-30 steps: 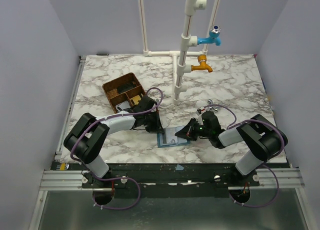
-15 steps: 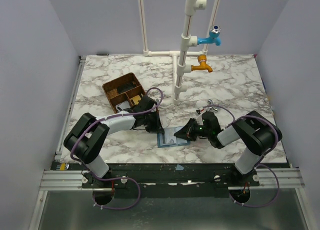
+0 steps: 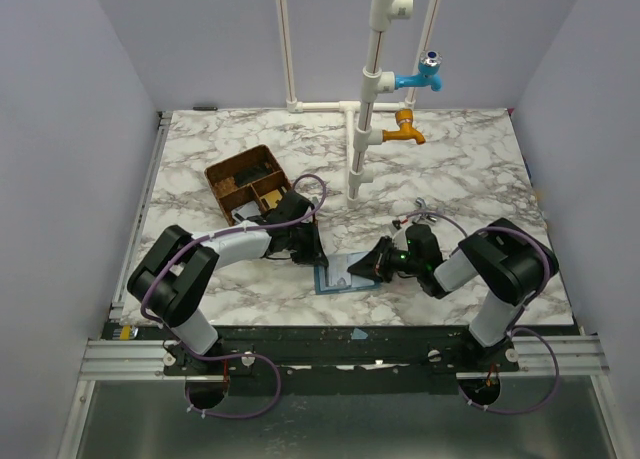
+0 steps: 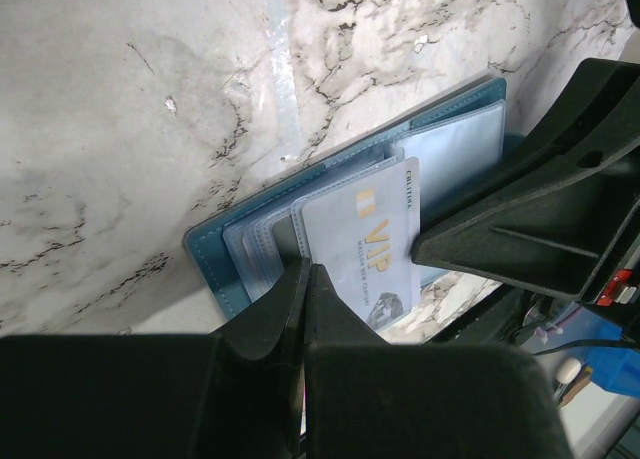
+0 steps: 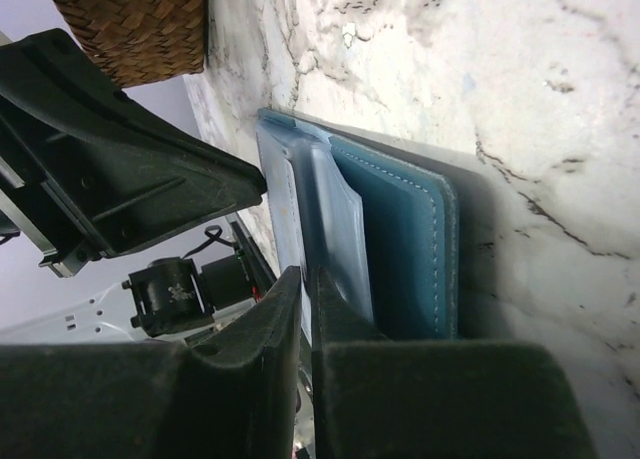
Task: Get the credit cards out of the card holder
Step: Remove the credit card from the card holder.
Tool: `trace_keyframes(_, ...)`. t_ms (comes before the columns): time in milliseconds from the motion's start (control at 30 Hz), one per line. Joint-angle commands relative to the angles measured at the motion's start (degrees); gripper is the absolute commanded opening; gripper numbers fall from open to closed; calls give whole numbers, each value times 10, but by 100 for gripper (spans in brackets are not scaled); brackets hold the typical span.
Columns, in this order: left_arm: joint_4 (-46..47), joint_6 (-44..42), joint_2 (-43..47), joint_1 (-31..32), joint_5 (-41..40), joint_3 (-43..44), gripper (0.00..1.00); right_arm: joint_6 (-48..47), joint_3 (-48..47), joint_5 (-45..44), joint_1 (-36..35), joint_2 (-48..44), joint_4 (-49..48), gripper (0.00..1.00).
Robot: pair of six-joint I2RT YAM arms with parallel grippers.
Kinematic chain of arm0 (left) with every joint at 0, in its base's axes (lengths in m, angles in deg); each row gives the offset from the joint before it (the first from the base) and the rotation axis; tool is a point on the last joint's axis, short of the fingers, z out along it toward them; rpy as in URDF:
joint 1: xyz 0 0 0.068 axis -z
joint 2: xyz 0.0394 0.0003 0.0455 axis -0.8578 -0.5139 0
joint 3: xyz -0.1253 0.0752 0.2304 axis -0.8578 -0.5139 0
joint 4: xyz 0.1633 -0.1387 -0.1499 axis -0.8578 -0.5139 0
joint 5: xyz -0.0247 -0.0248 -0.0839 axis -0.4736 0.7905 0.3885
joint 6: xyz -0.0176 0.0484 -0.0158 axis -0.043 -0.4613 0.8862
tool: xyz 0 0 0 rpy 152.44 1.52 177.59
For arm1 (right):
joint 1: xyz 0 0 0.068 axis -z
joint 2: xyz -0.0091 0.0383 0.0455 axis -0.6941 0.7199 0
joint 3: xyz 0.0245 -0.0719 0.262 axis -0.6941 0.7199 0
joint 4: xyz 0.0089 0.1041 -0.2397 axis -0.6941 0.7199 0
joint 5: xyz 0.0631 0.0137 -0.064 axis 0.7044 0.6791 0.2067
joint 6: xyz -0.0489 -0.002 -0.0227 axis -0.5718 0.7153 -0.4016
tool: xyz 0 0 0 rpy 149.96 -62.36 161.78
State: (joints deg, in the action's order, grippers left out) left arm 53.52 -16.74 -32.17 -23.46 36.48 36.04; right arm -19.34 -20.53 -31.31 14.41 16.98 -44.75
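1. Standing towards the left edge of the marble tabletop point(image 3: 470, 169) is a brown divided tray point(image 3: 245, 182).
2. The left gripper point(image 3: 316, 260) is clenched, its fingers pressed together with only a hairline between them. Its tip sits at the edge of the clear sleeves of the card holder point(image 3: 335, 280), just beside a corner of the credit card point(image 4: 365, 249). Whether a sleeve is pinched, I cannot tell.
3. The blue card holder lies flat close to the front edge of the tabletop, about midway along it, between the two grippers.
4. The pale grey-white credit card lies on the holder's clear sleeves. It bears "VIP" in gold letters; the smaller print is too fine to read.
5. The right gripper point(image 3: 369, 269) is at the holder's right side, with one finger against the card's edge. Its jaws stand a narrow slit apart, and I cannot tell whether anything is gripped.
6. A white pipe stand point(image 3: 366, 109) at the back edge carries a blue tap point(image 3: 425, 76) above an orange tap point(image 3: 404, 131).
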Motion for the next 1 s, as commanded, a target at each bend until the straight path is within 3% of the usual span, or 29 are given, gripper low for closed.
trace_keyframes(0,-57,-27,-21,-4,-46,-9,0,4,-1,18,3,17,-21,10)
trace_keyframes(200,-56,-28,-21,-4,-44,-10,0,5,-7,23,3,23,-24,10)
trace_keyframes(367,-57,-27,-22,-4,-45,-11,0,2,-7,20,3,21,-20,1)
trace_keyframes(967,-61,-34,-22,-20,-52,-21,0,-85,-1,-26,37,-61,126,1)
